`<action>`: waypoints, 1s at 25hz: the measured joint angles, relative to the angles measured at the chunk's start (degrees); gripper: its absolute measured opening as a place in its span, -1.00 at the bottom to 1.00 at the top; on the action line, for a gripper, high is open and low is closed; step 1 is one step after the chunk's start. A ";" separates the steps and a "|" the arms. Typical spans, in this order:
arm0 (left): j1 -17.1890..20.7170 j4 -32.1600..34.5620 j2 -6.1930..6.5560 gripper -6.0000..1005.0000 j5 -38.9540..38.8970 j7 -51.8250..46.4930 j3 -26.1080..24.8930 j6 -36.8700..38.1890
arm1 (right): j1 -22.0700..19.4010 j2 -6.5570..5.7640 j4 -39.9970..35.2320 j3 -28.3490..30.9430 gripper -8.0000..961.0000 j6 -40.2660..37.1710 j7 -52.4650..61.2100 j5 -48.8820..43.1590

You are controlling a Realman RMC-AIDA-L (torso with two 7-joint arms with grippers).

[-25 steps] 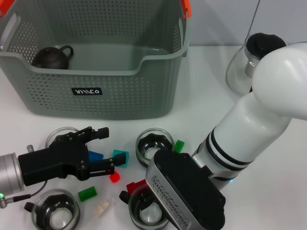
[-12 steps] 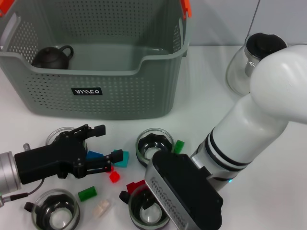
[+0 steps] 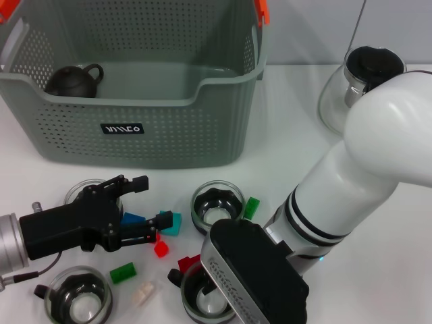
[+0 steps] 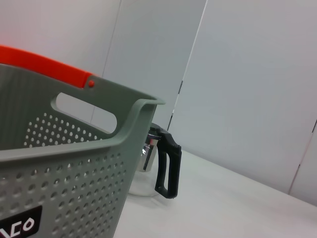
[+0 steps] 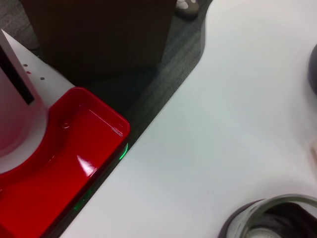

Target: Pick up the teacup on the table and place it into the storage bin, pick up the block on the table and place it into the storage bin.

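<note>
At the lower left of the head view the left gripper (image 3: 150, 202) is raised over the white table (image 3: 378, 270), its black fingers (image 3: 137, 183) spread fairly wide and pointing toward the middle of the frame. Nothing is held. On the table well below the fingers, nearer the lower one in the picture, sit a blue block (image 3: 133, 219) and a teal block (image 3: 171, 222), the teal one right at the lower fingertip in the picture but not touching it. A small red block (image 3: 161, 249) lies just below that finger, a green block (image 3: 123, 273) further down, and a pale cream block (image 3: 142, 293) beneath that.

A glass teacup (image 3: 86, 190) with a dark base sits behind the gripper at the left edge, partly hidden by it, and another teacup (image 3: 79, 301) stands in the lower left corner. Filling the upper left is the storage bin (image 3: 155, 145), grey-green and perforated, with orange clips and a black label; a dark teapot (image 3: 74, 80) rests inside at its left end. The left wrist view shows the bin's wall and handle slot close up.

At centre, a third teacup (image 3: 217, 204) stands with a green block (image 3: 251, 206) just to its right. Below it, a fourth teacup (image 3: 204, 297) and a dark red block (image 3: 189, 262) sit against the right arm (image 3: 364, 169), whose wrist housing covers the lower centre; its gripper's fingers are hidden, so I cannot tell their state. In the upper right stands a glass pitcher (image 3: 341, 94) with a black lid.
</note>
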 joint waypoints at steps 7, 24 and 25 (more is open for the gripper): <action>0.23 -0.05 -0.07 0.79 -0.03 0.00 0.00 0.10 | 0.41 0.00 -0.13 -0.80 0.62 2.33 3.12 -0.13; 0.56 0.00 -0.18 0.79 0.33 0.00 0.00 0.86 | -0.10 -0.10 -2.50 -1.34 -0.44 -0.92 5.51 -0.16; 0.56 0.00 -0.18 0.79 0.35 0.00 0.00 0.88 | -0.14 -0.12 -2.76 -1.33 -0.51 -1.20 5.75 -0.15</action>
